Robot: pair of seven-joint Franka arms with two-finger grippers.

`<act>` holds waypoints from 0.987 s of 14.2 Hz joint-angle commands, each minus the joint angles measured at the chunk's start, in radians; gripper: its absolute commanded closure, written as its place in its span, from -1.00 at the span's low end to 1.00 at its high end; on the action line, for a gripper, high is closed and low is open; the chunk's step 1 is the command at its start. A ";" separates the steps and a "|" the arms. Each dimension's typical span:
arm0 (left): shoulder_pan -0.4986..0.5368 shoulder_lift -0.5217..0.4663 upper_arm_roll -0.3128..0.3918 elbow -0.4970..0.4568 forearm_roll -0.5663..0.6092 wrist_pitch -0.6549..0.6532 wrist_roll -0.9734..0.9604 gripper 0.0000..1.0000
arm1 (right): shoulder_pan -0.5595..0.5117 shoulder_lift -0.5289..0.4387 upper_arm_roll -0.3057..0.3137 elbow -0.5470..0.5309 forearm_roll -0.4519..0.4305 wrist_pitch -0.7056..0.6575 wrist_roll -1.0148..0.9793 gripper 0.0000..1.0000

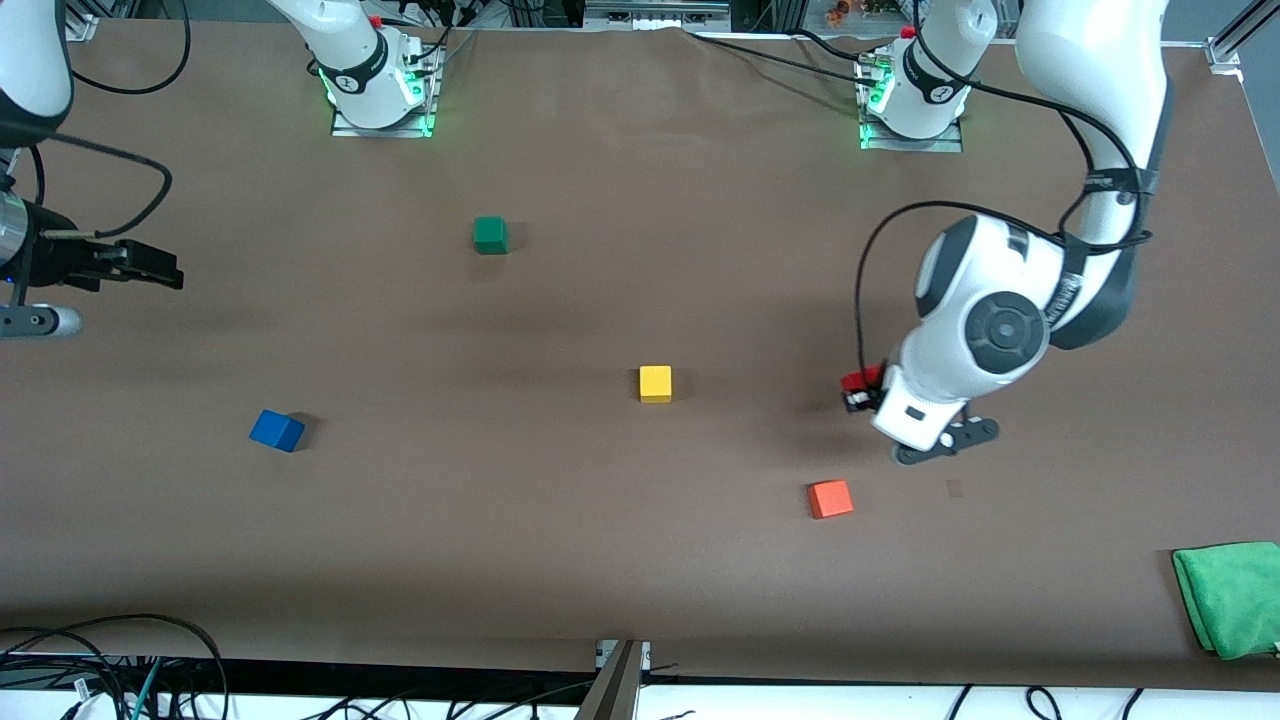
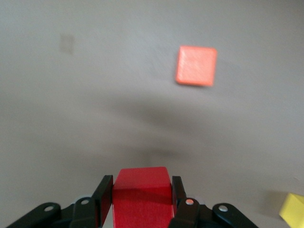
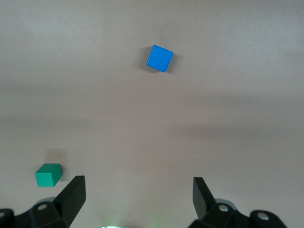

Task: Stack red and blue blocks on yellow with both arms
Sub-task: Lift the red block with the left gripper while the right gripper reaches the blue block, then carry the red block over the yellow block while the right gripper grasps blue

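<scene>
- while nothing is stacked yet, the front view shows the yellow cube (image 1: pixel 655 383) bare at mid-table, the blue block (image 1: pixel 277 430) on the table toward the right arm's end, and the left gripper (image 1: pixel 858 392) aloft between the yellow cube and the left arm's end.
- left wrist view: left gripper (image 2: pixel 141 199) clamped on the red block (image 2: pixel 141 194); 1 of 2 picked.
- right wrist view: right gripper (image 3: pixel 137 197) waits, jaws apart, empty.

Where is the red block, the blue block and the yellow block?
red block (image 2: pixel 141 192): left wrist view, its top face, between the jaws.
blue block (image 1: pixel 276 430): front view, its top face.
yellow block (image 1: pixel 655 381): front view, its top face.
</scene>
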 commanded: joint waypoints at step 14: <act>-0.040 0.009 -0.332 0.132 0.079 -0.243 -0.019 0.96 | -0.044 0.417 0.006 0.009 0.004 0.418 0.028 -1.00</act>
